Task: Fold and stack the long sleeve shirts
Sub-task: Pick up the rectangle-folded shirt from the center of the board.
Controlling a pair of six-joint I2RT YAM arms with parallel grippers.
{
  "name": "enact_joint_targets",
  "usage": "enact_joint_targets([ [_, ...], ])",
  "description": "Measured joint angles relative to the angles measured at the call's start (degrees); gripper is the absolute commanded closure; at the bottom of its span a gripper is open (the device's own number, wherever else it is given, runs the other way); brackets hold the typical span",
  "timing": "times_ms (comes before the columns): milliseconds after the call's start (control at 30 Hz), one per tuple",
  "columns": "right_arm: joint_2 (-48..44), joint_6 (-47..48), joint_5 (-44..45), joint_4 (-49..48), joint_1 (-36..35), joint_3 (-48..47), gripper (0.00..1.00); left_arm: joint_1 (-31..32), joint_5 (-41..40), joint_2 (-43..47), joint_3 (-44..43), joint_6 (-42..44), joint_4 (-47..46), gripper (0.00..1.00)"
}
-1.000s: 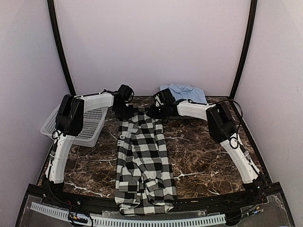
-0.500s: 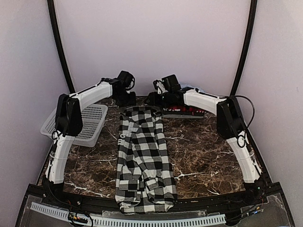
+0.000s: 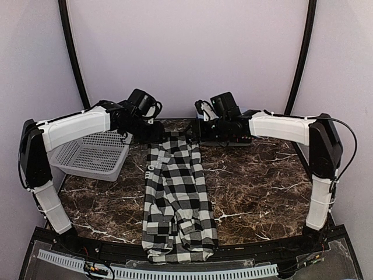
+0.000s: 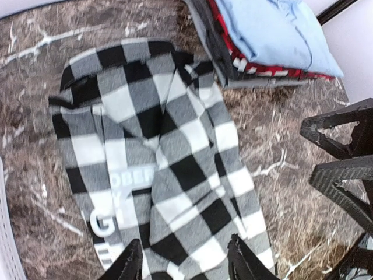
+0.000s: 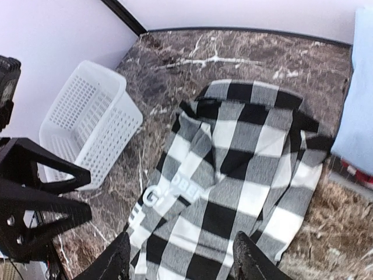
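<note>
Down the centre of the dark marbled desk point(image 3: 262, 186) lies the black-and-white buffalo-check cloth shirt point(image 3: 175, 192), narrowed to a long strip with white lettering near its left edge. At the upper right of the left wrist view, a light blue collared shirt point(image 4: 274, 29) tops a red one point(image 4: 256, 67). The left end effector point(image 4: 185, 262) and right end effector point(image 5: 182, 259) hover released and empty. Soft, limp and light, the cloth would likely sag, so pinching both corners of one end seems best.

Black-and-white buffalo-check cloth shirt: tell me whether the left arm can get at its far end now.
Probably yes. The left gripper hangs open above the black-and-white buffalo-check cloth shirt, nothing lies between them, and the folded light blue shirt sits off to one side.
</note>
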State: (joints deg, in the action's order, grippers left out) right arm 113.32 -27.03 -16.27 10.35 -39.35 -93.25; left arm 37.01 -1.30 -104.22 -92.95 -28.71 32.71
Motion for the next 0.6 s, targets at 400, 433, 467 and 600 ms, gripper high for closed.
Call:
enact_joint_targets([
  [400, -19.23, -3.21, -0.61, -1.20, -11.61, 29.81, 0.52, 2.75, 13.53, 18.84, 35.23, -7.65, -8.94, 0.65],
  [433, -20.92, -3.69, -0.55, -1.11, -12.68, 32.20, 0.52, 3.37, 14.19, 20.70, 37.73, -8.33, -9.11, 0.65],
  [467, -22.53, -4.20, -0.55, -1.07, -13.55, 34.56, 0.51, 3.98, 14.67, 22.64, 40.04, -9.14, -9.07, 0.65],
  [600, -28.92, -7.10, -1.55, -1.18, -15.93, 44.26, 0.46, 6.45, 16.98, 28.28, 47.50, -12.28, -9.51, 0.67],
])
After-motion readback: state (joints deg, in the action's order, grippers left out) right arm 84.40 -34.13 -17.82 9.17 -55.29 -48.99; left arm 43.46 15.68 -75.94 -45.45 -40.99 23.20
